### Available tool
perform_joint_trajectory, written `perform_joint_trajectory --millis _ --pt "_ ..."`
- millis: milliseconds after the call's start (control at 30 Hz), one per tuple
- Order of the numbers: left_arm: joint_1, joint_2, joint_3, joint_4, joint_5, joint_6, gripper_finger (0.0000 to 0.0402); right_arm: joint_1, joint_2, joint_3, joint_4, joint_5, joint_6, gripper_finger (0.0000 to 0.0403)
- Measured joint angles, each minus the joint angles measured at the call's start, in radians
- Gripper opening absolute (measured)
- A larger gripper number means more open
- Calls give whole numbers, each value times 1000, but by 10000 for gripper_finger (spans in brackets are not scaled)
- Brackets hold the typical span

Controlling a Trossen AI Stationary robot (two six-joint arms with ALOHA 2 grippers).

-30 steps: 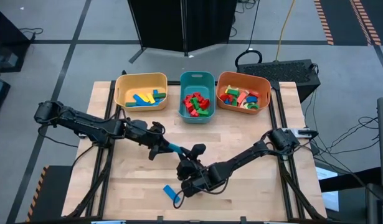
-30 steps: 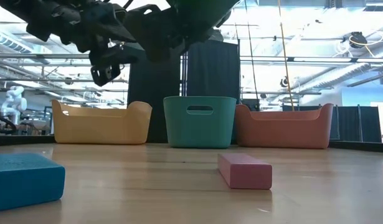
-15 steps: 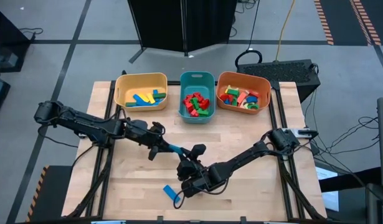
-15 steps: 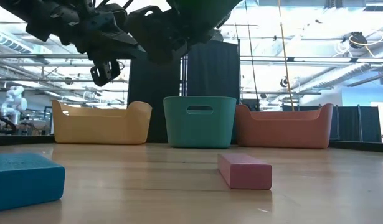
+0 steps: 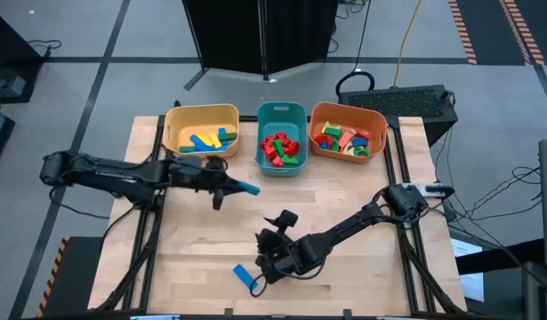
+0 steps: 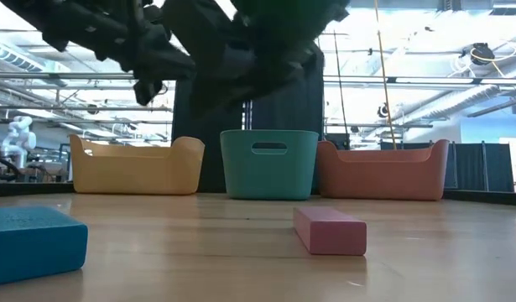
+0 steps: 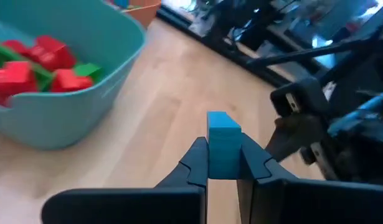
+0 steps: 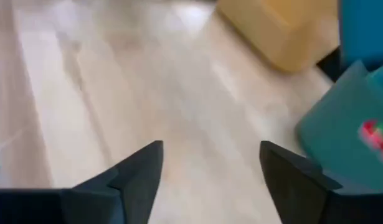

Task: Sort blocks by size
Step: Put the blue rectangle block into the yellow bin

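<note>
My left gripper is shut on a long blue bar above the table, just in front of the yellow bin and the teal bin. My right gripper is open and empty over the near middle of the table, its fingers wide apart in the right wrist view. A blue block lies flat on the table beside it. A pink block lies flat on the table in the low view; the right arm hides it from above. My left gripper pinches the blue bar's two long sides between its two fingers, at the end nearest the wrist. The fingers come from the table's left and lie along the bar. The bar sticks out past the fingertips toward the table's right, lifted clear of the table.
Three bins stand along the far edge: the yellow one holds long blue, yellow and green bars, the teal one red and green blocks, the orange one mixed small pieces. Bare wood lies between the bins and the right arm.
My left gripper has carried the blue bar toward the table's far edge and a little left, away from the right gripper and up to the front of the yellow and teal bins. It has closed on the bar, which remains clear of the table.
</note>
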Motion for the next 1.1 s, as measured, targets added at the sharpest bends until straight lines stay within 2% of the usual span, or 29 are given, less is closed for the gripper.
perform_joint_trajectory --millis 100,233,433,533,667,867,967,1100 --pt "45 -60 -1 -92 -12 38 16 -6 0 -1 -33 -43 80 274" --pt "116 -154 -1 -211 -76 97 16 -12 0 0 -43 -74 93 293" --pt "209 -267 -1 -436 -294 192 16 -12 0 0 -33 -93 95 296" --pt "257 -299 -2 -499 -334 224 16 -13 0 0 -14 -92 95 296" --pt "315 -308 -2 -518 -345 257 16 -13 0 0 66 -150 85 295" --pt "410 -289 -2 -544 -493 318 20 -18 23 0 258 -386 10 295" --pt "461 -267 -2 -550 -488 320 42 -17 49 0 297 -445 -10 295" --pt "502 -234 -2 -561 -440 313 89 -17 74 0 306 -458 1 295"
